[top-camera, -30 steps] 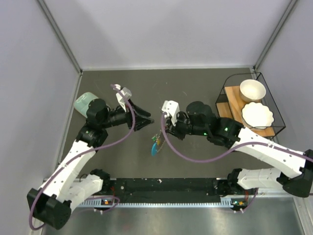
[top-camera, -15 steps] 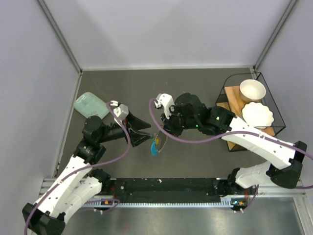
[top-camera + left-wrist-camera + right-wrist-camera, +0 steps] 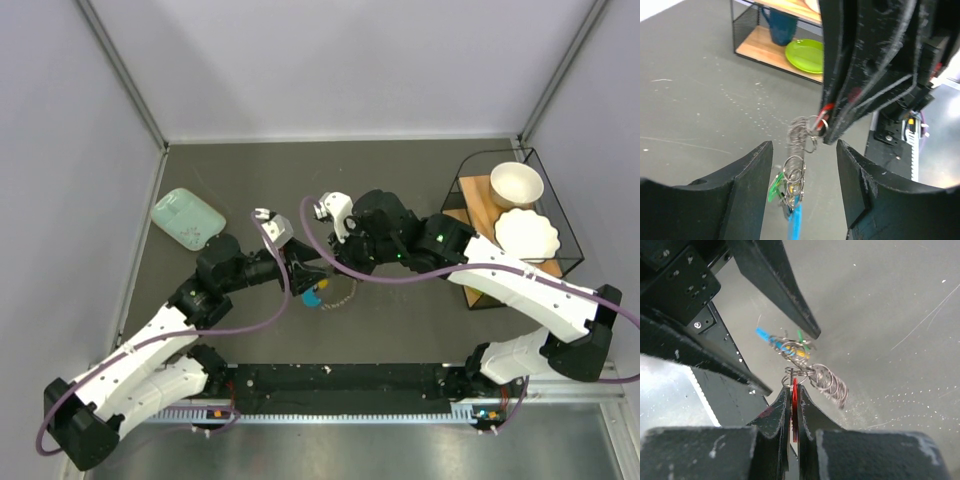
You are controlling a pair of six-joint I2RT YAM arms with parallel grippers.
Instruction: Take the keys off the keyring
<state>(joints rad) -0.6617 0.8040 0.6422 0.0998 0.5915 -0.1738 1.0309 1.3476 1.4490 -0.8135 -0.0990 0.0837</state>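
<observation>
Hanging from the right gripper, the keyring is being held up at the middle of the table.
A red key is being pinched between the fully closed right jaws, only a sliver of it showing; from it a coil of rings, the keyring, a green key and a blue piece are being dangled in a bunch. The bunch is being straddled by the left gripper, its fingers standing partly apart, one on each side, nothing being gripped or touched. Whether the bunch's lowest end is resting on the table cannot be told. A mint box is lying well to the left, a rack with a bowl and plate to the right.
</observation>
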